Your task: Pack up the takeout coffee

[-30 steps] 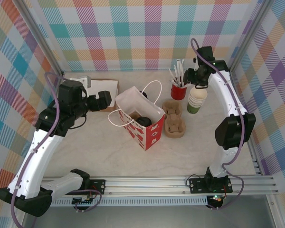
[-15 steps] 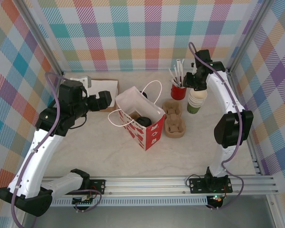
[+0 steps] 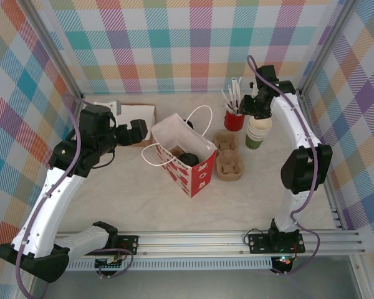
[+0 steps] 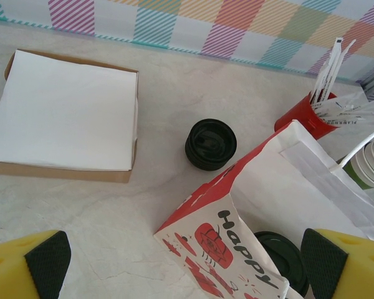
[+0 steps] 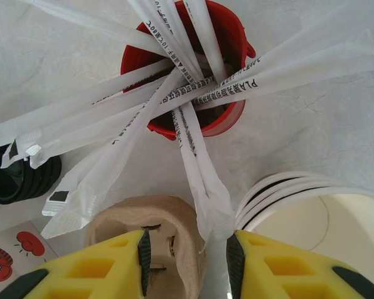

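Inside the red-and-white paper bag (image 3: pixel 186 159), the takeout coffee shows as a round black lid (image 3: pixel 188 158) (image 4: pixel 280 258); its olive-green side is hidden by the bag wall. My left gripper (image 3: pixel 141 132) (image 4: pixel 186 261) stands wide open beside the bag's left edge, its pads held high without touching it. My right gripper (image 3: pixel 257 107) (image 5: pixel 188 265) hangs open over the red cup of white straws (image 3: pixel 234 118) (image 5: pixel 187 81). One wrapped straw end dangles between its fingers, close to the right pad (image 5: pixel 234 261).
A brown pulp cup holder (image 3: pixel 227 156) (image 5: pixel 149 243) lies right of the bag. The stack of lidless cream-rimmed cups (image 3: pixel 258 131) (image 5: pixel 311 218) stands beside the straws. Loose black lids (image 4: pixel 210 144) (image 5: pixel 19 174) sit behind the bag. A white napkin box (image 3: pixel 134 114) (image 4: pixel 62 112) is at back left.
My right wrist has dropped slightly, settling over the straw cup. The left arm and the bag have barely moved.
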Robot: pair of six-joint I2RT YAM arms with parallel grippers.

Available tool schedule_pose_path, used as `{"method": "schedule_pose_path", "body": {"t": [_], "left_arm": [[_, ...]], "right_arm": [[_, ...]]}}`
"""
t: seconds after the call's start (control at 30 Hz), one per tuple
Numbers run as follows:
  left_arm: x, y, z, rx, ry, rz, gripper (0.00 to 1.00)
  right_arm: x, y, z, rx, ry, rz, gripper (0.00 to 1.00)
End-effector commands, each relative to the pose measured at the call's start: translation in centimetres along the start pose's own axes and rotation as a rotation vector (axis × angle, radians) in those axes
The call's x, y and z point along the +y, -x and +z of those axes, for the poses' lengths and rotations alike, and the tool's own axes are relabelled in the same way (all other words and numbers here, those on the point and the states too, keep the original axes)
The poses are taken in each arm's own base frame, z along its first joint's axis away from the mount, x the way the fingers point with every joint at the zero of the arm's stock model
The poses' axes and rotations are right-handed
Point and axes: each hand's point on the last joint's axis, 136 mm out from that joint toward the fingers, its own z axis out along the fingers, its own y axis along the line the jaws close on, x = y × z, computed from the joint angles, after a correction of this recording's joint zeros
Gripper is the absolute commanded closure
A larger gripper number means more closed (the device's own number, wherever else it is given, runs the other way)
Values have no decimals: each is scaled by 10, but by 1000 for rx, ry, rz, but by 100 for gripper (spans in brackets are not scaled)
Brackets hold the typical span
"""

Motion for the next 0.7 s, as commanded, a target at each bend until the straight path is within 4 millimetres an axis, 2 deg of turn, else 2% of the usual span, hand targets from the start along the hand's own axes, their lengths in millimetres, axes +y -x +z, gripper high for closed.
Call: {"method": "schedule_pose_path", "body": {"t": [0.0,0.1,0.2,0.43,0.67], "left_arm": [[0,2,3,-8,-2,8,3],[0,3,3,-11,1,7,3],[0,3,4,-9,2,7,3],[-1,3,7,-3,-4,4,3],[0,3,6,-3,2,7,3]], "right_arm": [[4,7,-8,-21,-4,-38,59],[-3,12,-19,-51,-52,-61,59],[0,17,-23,-69,-39,-86,59],[10,17,-10,-30,-2,-96,59],[5,19,0,-21,-44,-97,57]]}}
